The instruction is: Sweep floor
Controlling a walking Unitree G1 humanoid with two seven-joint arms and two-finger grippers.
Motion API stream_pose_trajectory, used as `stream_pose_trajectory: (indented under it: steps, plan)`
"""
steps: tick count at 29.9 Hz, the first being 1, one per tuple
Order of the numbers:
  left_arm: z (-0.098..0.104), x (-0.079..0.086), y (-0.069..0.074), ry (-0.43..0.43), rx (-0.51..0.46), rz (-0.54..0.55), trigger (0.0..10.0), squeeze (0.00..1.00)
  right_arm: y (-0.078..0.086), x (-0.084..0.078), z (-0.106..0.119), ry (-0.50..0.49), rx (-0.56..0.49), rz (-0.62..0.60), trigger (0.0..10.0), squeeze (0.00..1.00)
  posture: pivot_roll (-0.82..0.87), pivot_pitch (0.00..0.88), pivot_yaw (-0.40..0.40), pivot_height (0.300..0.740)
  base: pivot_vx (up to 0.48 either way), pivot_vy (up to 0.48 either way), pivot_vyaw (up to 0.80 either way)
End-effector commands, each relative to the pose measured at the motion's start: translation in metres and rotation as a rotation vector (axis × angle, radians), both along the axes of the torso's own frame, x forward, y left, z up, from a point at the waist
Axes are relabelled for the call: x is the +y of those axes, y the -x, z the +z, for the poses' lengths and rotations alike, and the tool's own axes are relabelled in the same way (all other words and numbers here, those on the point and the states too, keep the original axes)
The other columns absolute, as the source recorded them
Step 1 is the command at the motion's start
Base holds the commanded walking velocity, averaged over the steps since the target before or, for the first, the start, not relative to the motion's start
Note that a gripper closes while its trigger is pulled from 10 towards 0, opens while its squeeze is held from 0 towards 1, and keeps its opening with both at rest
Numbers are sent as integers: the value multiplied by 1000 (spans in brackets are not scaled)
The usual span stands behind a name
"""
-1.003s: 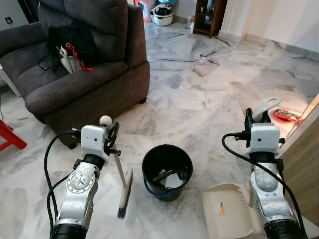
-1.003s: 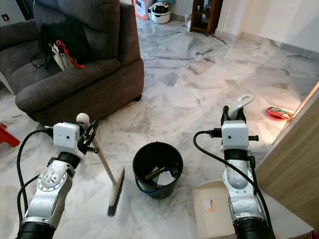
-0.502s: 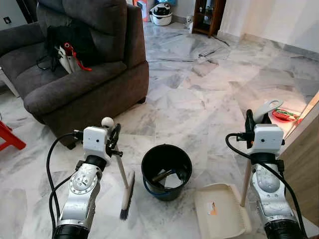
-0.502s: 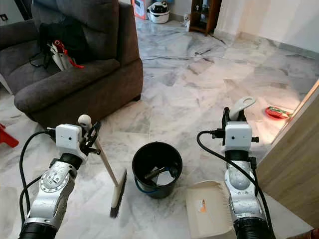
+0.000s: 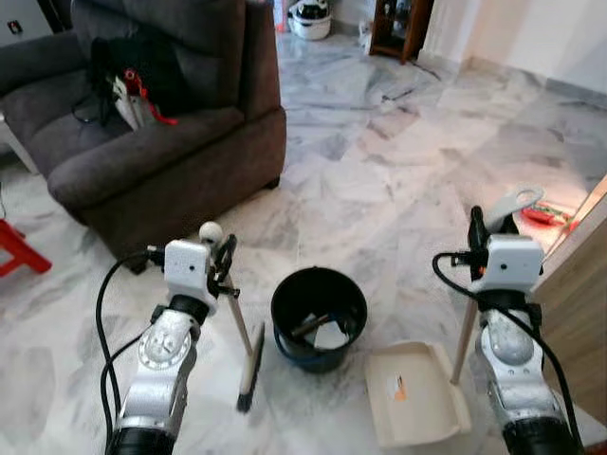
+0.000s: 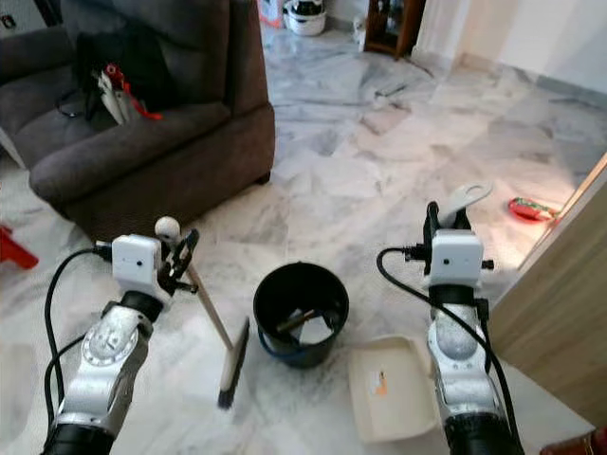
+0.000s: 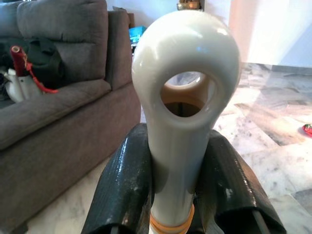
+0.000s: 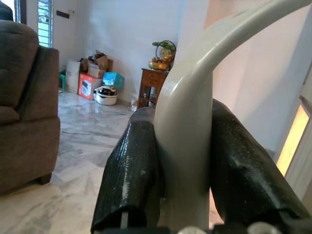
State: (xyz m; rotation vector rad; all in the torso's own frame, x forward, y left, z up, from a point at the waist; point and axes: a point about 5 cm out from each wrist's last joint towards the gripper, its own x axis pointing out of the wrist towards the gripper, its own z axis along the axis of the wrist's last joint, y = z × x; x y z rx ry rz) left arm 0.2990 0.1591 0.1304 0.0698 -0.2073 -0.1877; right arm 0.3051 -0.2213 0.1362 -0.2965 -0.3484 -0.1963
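Note:
My left gripper [image 5: 220,261] is shut on the cream handle of a small broom [image 5: 246,351], whose dark bristle head rests on the marble floor just left of a black bucket [image 5: 319,316]. The left wrist view has the handle's looped end [image 7: 185,97] clamped between both black fingers [image 7: 127,185]. My right gripper [image 5: 474,230] is shut on the upright handle of a cream dustpan [image 5: 413,406], which sits on the floor right of the bucket. That handle [image 8: 187,122] is gripped between the fingers [image 8: 131,170] in the right wrist view. The bucket holds some debris.
A dark grey armchair [image 5: 161,123] with a black bag on its seat stands at the back left. A wooden cabinet side [image 5: 580,313] runs along the right. A red stool leg [image 5: 17,248] is at the far left, and a red packet [image 5: 542,216] lies at the right.
The dustpan has slid left, closer to the bucket. The broom head has moved right toward the bucket. The camera has shifted slightly.

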Motion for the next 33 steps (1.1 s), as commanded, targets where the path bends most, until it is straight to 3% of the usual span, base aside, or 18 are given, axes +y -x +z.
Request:
stream_pose_trajectory:
  steps: [1, 24, 33]
  plan:
    - [6, 1, -1, -15, -36, 2, 10000, 0, -2, 2, 9, 2, -44, 8, 10000, 0, 16, 47, 36, 740, -345, 0, 0]
    - [7, -1, -4, -18, -44, 13, 10000, 0, -4, 6, 9, -4, -32, 16, 10000, 0, 13, 70, 30, 740, -294, 0, 0]
    - [8, -2, -4, -11, -50, 6, 10000, 0, -4, 7, 7, -13, -16, 15, 10000, 0, 13, 70, 29, 740, 0, 0, -800]
